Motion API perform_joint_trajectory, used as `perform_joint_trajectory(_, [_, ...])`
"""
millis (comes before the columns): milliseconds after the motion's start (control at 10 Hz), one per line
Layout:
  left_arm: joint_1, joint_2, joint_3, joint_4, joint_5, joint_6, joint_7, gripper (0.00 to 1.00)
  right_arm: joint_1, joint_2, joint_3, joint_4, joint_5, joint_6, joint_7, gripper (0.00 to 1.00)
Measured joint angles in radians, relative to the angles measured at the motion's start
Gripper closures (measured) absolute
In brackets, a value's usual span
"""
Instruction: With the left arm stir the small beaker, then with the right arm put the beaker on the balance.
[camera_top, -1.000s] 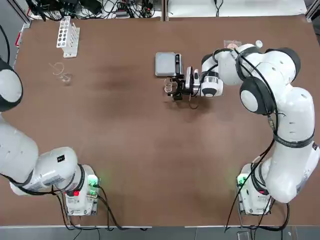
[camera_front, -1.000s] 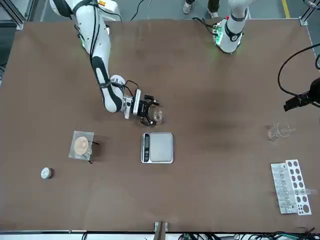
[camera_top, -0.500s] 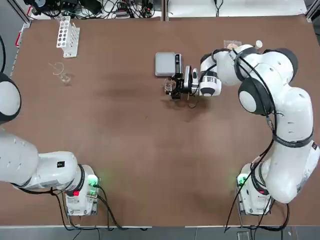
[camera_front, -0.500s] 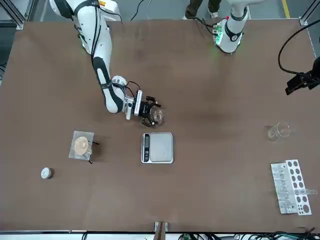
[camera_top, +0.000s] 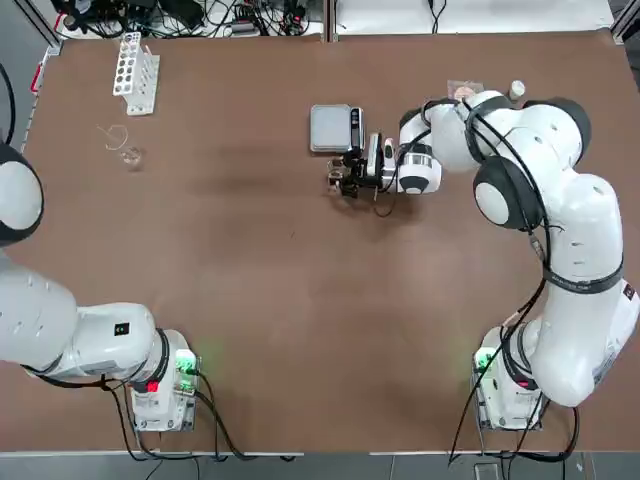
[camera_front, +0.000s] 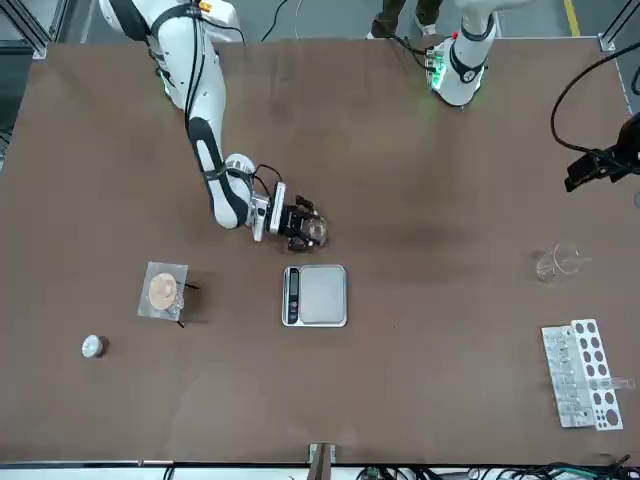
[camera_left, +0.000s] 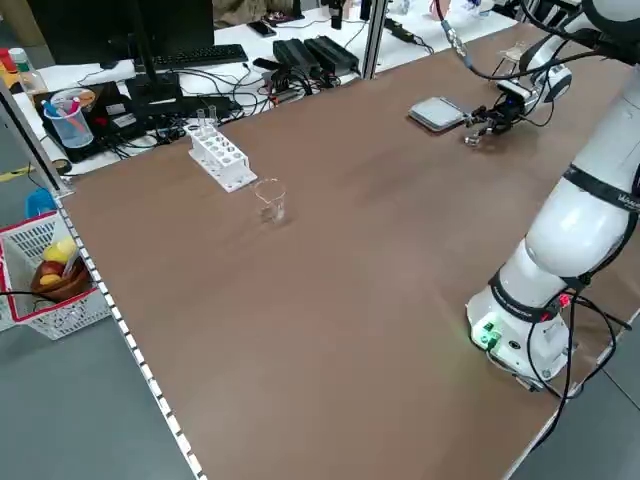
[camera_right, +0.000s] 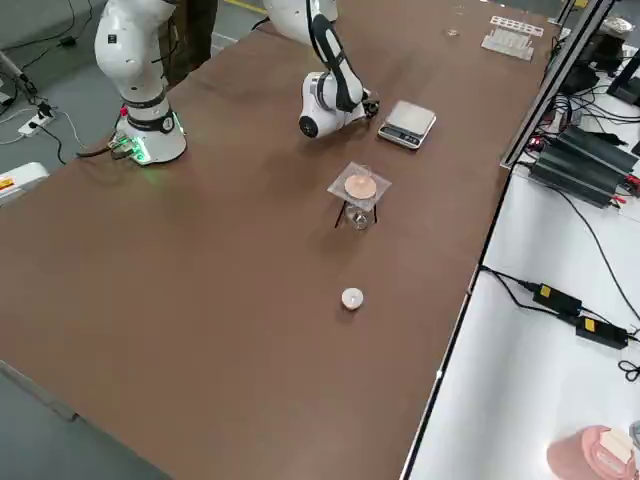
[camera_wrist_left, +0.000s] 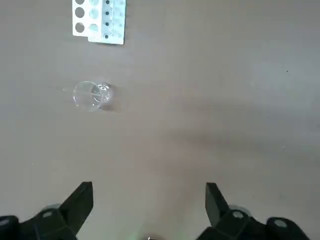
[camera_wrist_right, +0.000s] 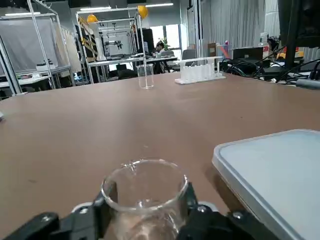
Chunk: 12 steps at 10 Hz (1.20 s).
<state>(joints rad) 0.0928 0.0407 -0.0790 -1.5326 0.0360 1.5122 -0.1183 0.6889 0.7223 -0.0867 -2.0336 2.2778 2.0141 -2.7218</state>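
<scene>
Small beaker sits upright on the table between the right gripper's fingers, which pinch its glass wall from both sides, a level hold that suits carrying it without tipping. Just beside the gripper lies the balance, its plate bare, so the carry looks short. Well apart, the left gripper hangs spread and empty, looking down on the larger glass with a rod and the test tube rack.

Passage toward the table's far edge is blocked by the balance; bare room is left along the near edge.
</scene>
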Motion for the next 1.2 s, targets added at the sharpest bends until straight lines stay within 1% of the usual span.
perform_joint_trajectory(400, [-0.003,-0.001,-0.019,0.003,0.0,-0.037,0.0,0.01,-0.007,0.0,0.0,0.006,0.004,-0.016,0.004,0.42])
perform_joint_trajectory(500, [-0.004,-0.001,-0.021,0.009,0.0,-0.039,0.0,0.01,-0.02,-0.004,0.008,0.013,0.011,-0.029,0.011,0.42])
perform_joint_trajectory(700, [-0.006,-0.002,-0.021,0.022,-0.004,-0.039,0.0,0.01,-0.054,-0.042,0.032,0.032,0.018,-0.033,0.033,0.42])
perform_joint_trajectory(900, [-0.006,-0.002,-0.02,0.025,-0.028,-0.039,0.0,0.01,-0.081,-0.082,0.035,0.044,0.018,-0.033,0.06,0.42])
perform_joint_trajectory(1200, [-0.006,0.0,-0.02,0.025,-0.03,-0.039,0.0,0.01,-0.116,-0.091,0.035,0.097,0.018,-0.027,0.087,0.42])
